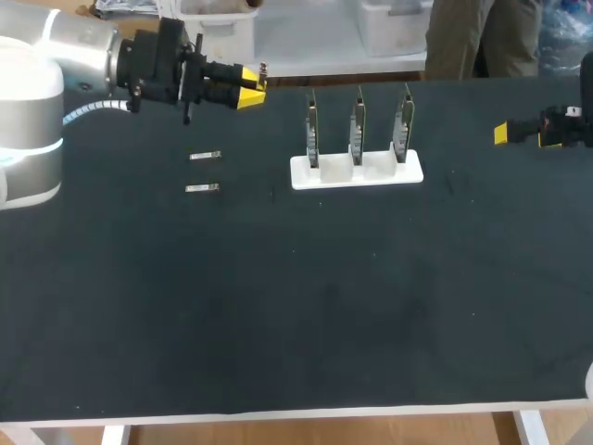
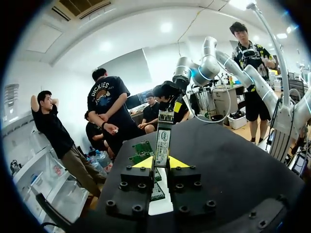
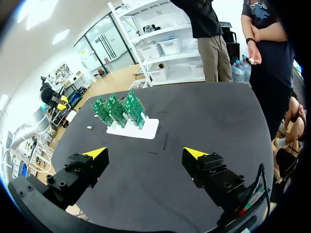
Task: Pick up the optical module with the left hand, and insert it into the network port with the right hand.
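Optical module (image 2: 163,141) stood upright, clamped near its lower end between the yellow tips of the left gripper (image 1: 248,89). It was raised off the table (image 1: 296,306), just to the left of the white stand (image 1: 408,171). It looked like a slim, stiff, metal-cased piece, probably light, with smooth sides that might slip in a loose pinch. Its free upper length seemed the best place for the other hand to take it, across the flat faces and clear of the mating end. Two spare modules (image 1: 204,156) lay flat left of the stand, under that gripper. Three green boards (image 1: 358,125) stood in the stand; their ports were too small to make out. The right gripper (image 3: 146,154) hung to the stand's right, fingers spread and empty.
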Controlling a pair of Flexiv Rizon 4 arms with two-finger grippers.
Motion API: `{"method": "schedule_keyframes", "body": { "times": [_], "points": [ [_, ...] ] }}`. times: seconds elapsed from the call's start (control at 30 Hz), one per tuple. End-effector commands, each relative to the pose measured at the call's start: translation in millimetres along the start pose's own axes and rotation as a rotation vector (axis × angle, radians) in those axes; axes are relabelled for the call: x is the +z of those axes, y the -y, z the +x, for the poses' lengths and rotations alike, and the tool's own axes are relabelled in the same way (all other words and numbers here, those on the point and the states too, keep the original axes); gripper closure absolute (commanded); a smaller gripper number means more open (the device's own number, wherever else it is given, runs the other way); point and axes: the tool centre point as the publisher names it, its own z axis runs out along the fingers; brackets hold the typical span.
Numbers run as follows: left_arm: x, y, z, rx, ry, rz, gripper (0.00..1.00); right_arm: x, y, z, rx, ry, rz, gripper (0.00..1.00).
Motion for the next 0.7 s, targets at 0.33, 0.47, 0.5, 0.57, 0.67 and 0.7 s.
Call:
{"method": "schedule_keyframes", "body": {
  "times": [0.33, 0.47, 0.5, 0.57, 0.67, 0.7],
  "points": [
    [0.0, -1.0, 0.8, 0.003, 0.002, 0.002, 1.0, 0.2, -0.3, 0.0, 0.0, 0.0, 0.001, 0.0],
    [0.0, -1.0, 0.8, 0.003, 0.002, 0.002, 1.0, 0.2, -0.3, 0.0, 0.0, 0.0, 0.001, 0.0],
    [0.0, -1.0, 0.8, 0.003, 0.002, 0.002, 1.0, 0.2, -0.3, 0.0, 0.0, 0.0, 0.001, 0.0],
    [0.0, -1.0, 0.8, 0.003, 0.002, 0.002, 1.0, 0.2, -0.3, 0.0, 0.0, 0.0, 0.001, 0.0],
    [3.2, 2.9, 0.3, -0.007, 0.002, 0.003, 1.0, 0.2, -0.3, 0.0, 0.0, 0.0, 0.001, 0.0],
    [5.9, 6.2, -0.6, -0.012, 0.026, -0.003, 1.0, 0.2, -0.3, 0.0, 0.0, 0.0, 0.001, 0.0]
  ]
}}
